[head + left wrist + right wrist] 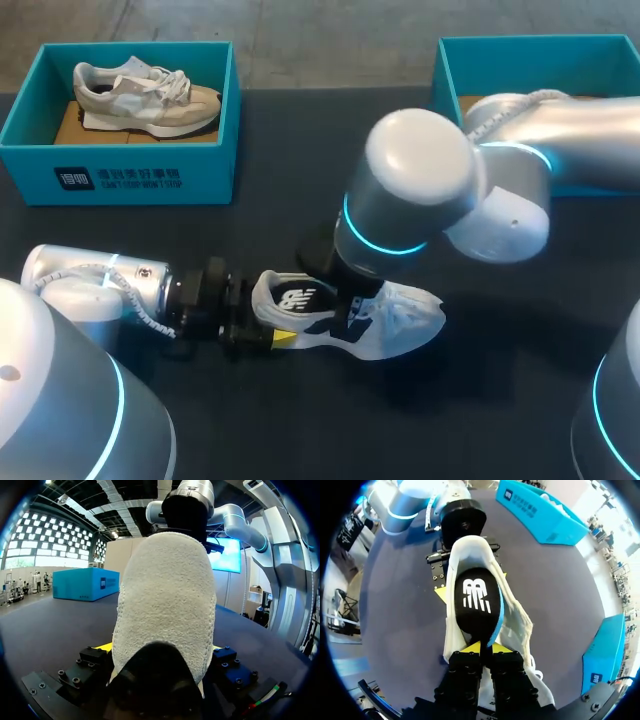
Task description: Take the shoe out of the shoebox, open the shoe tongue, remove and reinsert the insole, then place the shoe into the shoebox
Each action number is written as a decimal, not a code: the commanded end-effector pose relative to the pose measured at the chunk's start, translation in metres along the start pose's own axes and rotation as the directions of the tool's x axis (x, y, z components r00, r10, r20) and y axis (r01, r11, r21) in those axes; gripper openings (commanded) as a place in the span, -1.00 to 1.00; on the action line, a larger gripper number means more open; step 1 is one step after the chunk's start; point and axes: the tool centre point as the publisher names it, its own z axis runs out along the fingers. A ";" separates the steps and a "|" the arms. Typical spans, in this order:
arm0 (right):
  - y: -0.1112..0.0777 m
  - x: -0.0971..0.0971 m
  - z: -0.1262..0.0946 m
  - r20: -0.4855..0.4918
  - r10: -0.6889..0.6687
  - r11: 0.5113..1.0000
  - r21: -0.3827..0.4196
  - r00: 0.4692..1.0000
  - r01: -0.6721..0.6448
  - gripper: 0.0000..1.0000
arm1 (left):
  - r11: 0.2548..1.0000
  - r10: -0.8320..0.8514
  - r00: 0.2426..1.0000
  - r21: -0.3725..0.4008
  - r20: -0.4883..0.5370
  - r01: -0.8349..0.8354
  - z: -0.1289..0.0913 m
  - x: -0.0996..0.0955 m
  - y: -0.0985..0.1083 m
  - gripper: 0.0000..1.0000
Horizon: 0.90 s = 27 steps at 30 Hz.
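Head view: my left claw [268, 318], lying level at centre, clamps the heel of the shoe [400, 320]. My right claw [481, 649], pointing down, pinches the insole [477, 600].

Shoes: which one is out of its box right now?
The white shoe with the black insole, on the dark table; the beige shoe sits inside the teal box at the table's far-left corner.
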 end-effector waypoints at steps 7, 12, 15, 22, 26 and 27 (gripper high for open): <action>-0.013 -0.007 -0.013 0.028 -0.012 0.988 -0.153 1.000 0.016 -1.00 | 1.000 -0.001 1.000 -0.001 -0.001 0.001 0.000 -0.002 0.003 -1.00; -0.008 -0.010 -0.014 0.026 -0.037 0.990 -0.133 0.999 0.040 -1.00 | 1.000 -0.001 1.000 -0.001 -0.001 0.001 0.000 -0.002 0.003 -1.00; -0.004 -0.010 -0.015 0.021 -0.048 0.993 -0.111 0.999 0.050 0.58 | 1.000 -0.001 1.000 -0.001 -0.001 0.001 0.000 -0.002 0.003 -1.00; 0.003 -0.012 -0.018 -0.001 -0.070 0.996 -0.061 0.998 0.070 0.57 | 1.000 -0.001 1.000 -0.001 -0.001 0.001 0.000 -0.002 0.003 -1.00; 0.007 -0.012 -0.023 -0.010 -0.079 0.996 -0.041 0.997 0.079 0.22 | 1.000 -0.001 1.000 -0.001 -0.001 0.001 0.000 -0.002 0.003 -1.00; 0.009 -0.012 -0.025 -0.012 -0.084 0.996 -0.033 0.996 0.083 0.16 | 1.000 -0.001 1.000 -0.001 -0.001 0.001 0.000 -0.002 0.003 -1.00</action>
